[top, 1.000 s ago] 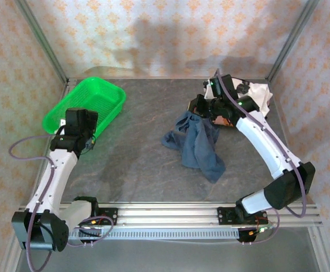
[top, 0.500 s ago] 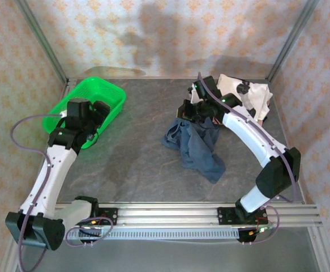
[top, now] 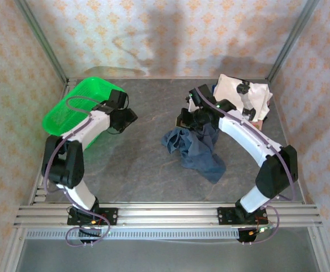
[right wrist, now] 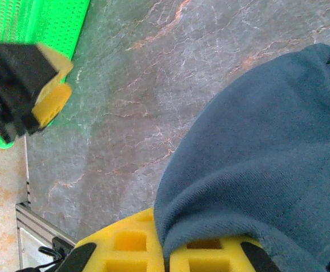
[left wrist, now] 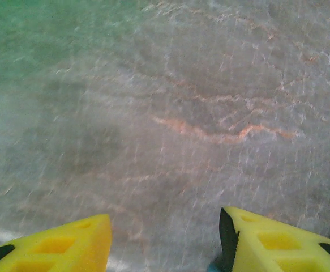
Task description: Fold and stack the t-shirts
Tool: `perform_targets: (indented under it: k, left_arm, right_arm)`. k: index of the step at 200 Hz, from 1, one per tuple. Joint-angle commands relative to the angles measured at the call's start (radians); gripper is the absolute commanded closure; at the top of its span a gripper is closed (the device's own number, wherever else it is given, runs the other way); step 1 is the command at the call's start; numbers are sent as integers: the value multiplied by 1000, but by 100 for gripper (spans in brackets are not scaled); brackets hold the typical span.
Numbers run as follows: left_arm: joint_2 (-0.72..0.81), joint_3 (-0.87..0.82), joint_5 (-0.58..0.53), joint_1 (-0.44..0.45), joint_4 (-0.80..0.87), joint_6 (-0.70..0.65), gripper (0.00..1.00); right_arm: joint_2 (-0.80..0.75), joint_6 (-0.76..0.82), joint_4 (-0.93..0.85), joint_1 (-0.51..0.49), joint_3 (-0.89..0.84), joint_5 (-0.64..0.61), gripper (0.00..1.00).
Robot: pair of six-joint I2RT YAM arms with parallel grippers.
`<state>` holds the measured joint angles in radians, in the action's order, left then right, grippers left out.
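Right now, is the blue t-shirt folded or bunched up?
Bunched, not folded: the blue t-shirt lies in a rumpled heap on the table, one end pinched in the shut right claw.

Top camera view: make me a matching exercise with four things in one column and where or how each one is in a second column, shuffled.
Things:
1. green basket
2. slate-blue t-shirt
3. white t-shirt with black patches
4. left gripper

Places or states:
A. bunched in the far right corner of the table
B. in the far left corner
C. one part clamped in the right gripper, the rest crumpled mid-table
D. jaws apart over bare tabletop, beside the basket

Pairs: 1-B, 2-C, 3-A, 4-D
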<state>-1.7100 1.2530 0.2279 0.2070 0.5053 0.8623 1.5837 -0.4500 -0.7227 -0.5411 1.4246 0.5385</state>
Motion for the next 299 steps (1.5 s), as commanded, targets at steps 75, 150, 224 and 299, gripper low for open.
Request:
perform_targets:
  k: [75, 150, 224, 299]
  left_arm:
    - [-151, 154, -56, -187, 46, -103, 41]
    - [-164, 299, 38, -161, 68, -145, 22]
    - [233, -40, 160, 75, 49, -124, 19]
    - [652, -483, 150, 118, 27, -70, 19]
  right_arm:
    - [132, -13, -13, -47, -5, -28, 93]
    - [143, 28, -24, -39, -10, -41, 47]
    - [-121, 144, -155, 123, -131, -100, 22]
    - [-293, 134, -151, -58, -418, -41, 29]
